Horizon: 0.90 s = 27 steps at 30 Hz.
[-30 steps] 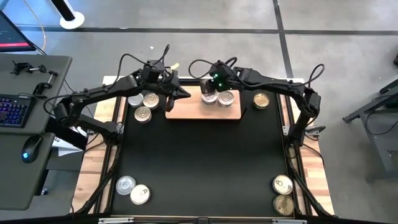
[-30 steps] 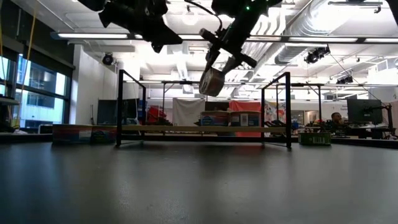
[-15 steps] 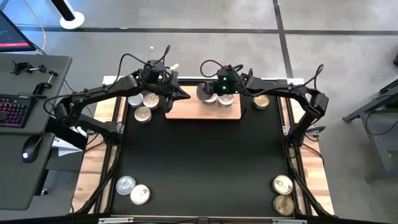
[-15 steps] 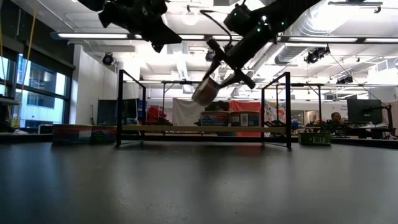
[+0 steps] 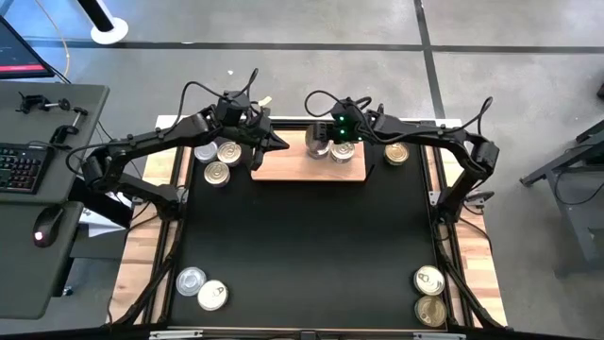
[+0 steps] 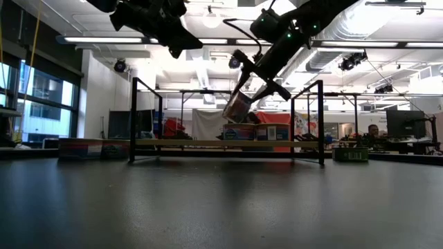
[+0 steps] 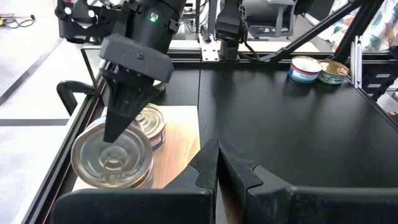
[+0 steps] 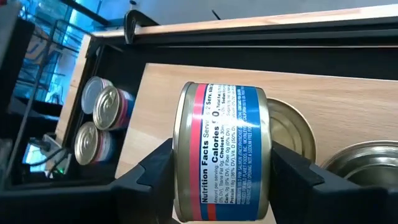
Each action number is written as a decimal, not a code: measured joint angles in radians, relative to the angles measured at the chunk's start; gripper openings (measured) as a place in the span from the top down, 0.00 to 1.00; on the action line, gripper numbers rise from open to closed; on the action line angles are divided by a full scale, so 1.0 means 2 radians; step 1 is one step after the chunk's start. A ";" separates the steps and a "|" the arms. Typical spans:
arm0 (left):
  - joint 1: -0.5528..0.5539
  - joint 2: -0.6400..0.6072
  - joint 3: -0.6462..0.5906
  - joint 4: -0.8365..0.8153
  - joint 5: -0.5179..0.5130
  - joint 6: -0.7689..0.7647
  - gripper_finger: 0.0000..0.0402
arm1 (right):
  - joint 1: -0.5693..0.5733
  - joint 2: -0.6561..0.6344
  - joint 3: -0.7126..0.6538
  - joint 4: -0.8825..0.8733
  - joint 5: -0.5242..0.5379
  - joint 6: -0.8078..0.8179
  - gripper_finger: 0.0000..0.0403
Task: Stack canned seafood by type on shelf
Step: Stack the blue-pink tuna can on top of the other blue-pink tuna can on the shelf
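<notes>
My right gripper (image 5: 319,144) (image 8: 224,163) is shut on a blue-and-red-labelled can (image 8: 224,146) above the light-wood shelf (image 5: 293,171). Low on the shelf stand two more cans (image 6: 239,131) (image 6: 274,131), and the held can (image 6: 239,107) hangs tilted just above them; whether it touches them I cannot tell. My left gripper (image 5: 274,142) (image 7: 217,163) is shut and empty, hovering over the shelf's left end. Three cans (image 5: 217,159) rest on the black mat left of the shelf, and one can (image 5: 396,151) rests to its right. My right gripper pinches the can by its two flat ends, one finger (image 7: 118,118) on the silver pull-tab lid (image 7: 93,158) and the other on the base. The fingers come slanting down from above. The can is tipped on edge, lid toward the table's left.
Two cans (image 5: 201,287) sit at the mat's near left corner and two more (image 5: 429,295) at its near right corner. A black frame rail (image 8: 249,25) runs behind the shelf. The mat's middle (image 5: 302,246) is bare. A desk with keyboard and mouse stands off the table's left.
My right gripper has come down with the can toward the cans on the shelf, swinging slightly left and then back right. The can has tipped somewhat back towards level on the way.
</notes>
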 joint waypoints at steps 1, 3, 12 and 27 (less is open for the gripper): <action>0.000 0.000 0.000 0.000 0.000 0.000 1.00 | 0.000 0.000 0.000 0.001 0.000 0.002 0.57; 0.000 0.000 0.000 0.000 0.000 0.000 1.00 | 0.001 0.000 0.000 0.000 -0.001 0.003 0.53; 0.000 0.000 0.000 -0.013 0.000 0.000 1.00 | 0.000 0.000 0.000 -0.004 0.009 0.053 0.47; 0.000 0.000 0.000 -0.019 0.000 0.000 1.00 | 0.003 0.012 0.001 0.016 -0.002 0.104 0.47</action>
